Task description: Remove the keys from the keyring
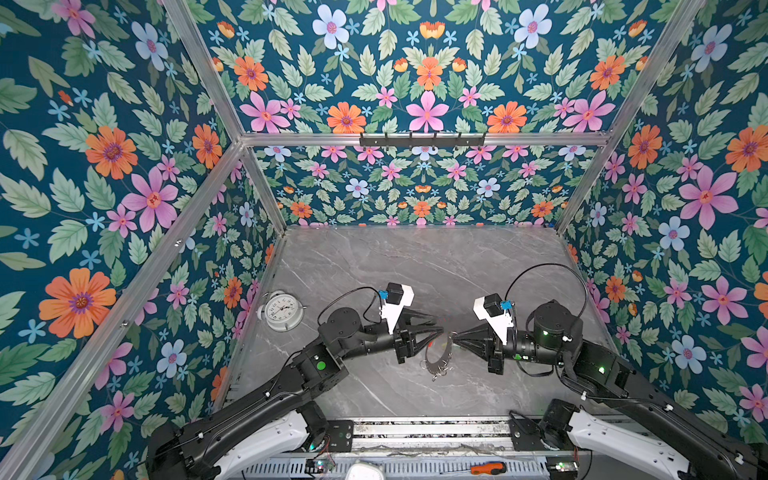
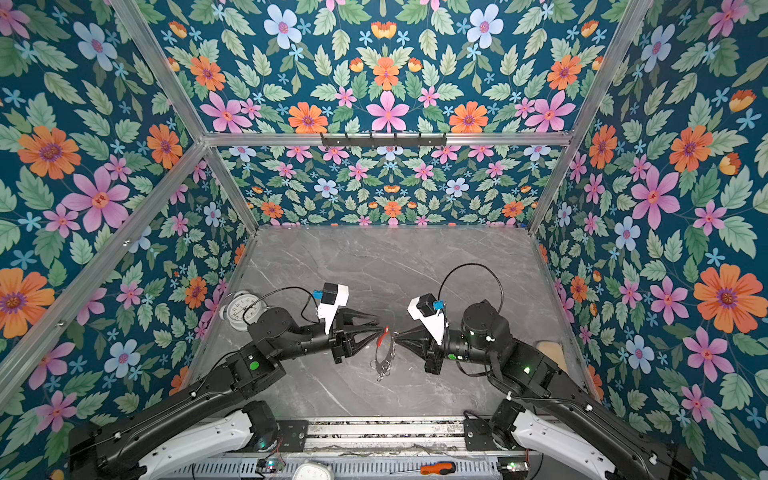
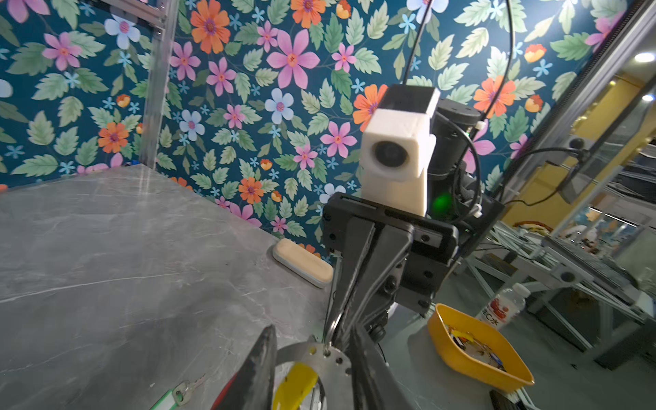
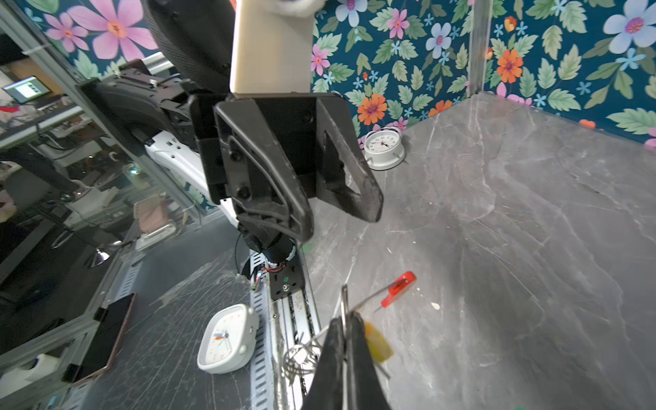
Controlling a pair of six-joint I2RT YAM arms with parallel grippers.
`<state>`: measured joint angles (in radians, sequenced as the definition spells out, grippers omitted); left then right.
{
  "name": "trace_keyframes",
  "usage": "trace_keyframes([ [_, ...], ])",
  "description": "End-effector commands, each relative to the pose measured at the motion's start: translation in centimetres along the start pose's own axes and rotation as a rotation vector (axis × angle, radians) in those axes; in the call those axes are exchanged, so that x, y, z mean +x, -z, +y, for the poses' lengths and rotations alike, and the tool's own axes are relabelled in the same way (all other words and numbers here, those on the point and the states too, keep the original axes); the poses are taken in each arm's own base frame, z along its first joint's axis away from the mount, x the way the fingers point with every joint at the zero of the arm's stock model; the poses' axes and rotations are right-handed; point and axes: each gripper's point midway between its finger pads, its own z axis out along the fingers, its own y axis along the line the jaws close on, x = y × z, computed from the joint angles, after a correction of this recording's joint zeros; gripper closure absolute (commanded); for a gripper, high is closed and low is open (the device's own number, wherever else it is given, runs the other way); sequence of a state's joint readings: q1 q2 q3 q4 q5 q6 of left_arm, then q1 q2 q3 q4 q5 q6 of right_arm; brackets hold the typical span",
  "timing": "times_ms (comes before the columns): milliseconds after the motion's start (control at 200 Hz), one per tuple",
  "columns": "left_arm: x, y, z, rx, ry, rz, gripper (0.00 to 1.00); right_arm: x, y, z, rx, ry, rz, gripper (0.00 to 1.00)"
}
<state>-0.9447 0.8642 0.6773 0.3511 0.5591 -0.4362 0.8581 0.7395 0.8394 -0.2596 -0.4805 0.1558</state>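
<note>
Closing the open left end effector [image 1: 438, 325] on the yellow key [image 3: 296, 387] (head, not blade) works best while the right end effector [image 1: 454, 336] clamps the keyring [image 3: 319, 355]

white alarm clock [image 1: 284, 311], orange-handled screwdriver [image 1: 488, 468], yellow bowl [image 3: 459, 360]

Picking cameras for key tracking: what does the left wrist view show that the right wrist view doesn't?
Only left wrist: the green key hanging over the table, a yellow bowl off the table, a beige pad by the wall.
Only right wrist: the round white alarm clock, a square white clock, the left hand whole, jaws apart.
Both: the yellow key, the keyring pinched by the right hand, the grey table.
</note>
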Motion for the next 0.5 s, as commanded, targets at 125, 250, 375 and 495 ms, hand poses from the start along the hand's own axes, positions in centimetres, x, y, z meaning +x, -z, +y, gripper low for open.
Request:
trace_keyframes([
  [125, -0.4, -0.4, -2.4, 0.146, -0.037, -0.003, 0.73, -1.4, 0.0, 1.6, -0.093, -0.010, -0.051, 1.00],
  [250, 0.0, -0.4, -3.1, 0.200, -0.026, 0.011, 0.72, -1.3, -0.1, 1.5, -0.090, -0.016, -0.050, 1.00],
  [375, 0.2, -0.4, -3.4, 0.223, -0.021, 0.021, 0.73, -1.4, -0.1, 1.4, -0.082, -0.017, -0.053, 1.00],
  [495, 0.4, -0.6, -3.3, 0.225, -0.011, 0.033, 0.75, -1.5, -0.1, 1.3, -0.079, -0.018, -0.054, 1.00],
])
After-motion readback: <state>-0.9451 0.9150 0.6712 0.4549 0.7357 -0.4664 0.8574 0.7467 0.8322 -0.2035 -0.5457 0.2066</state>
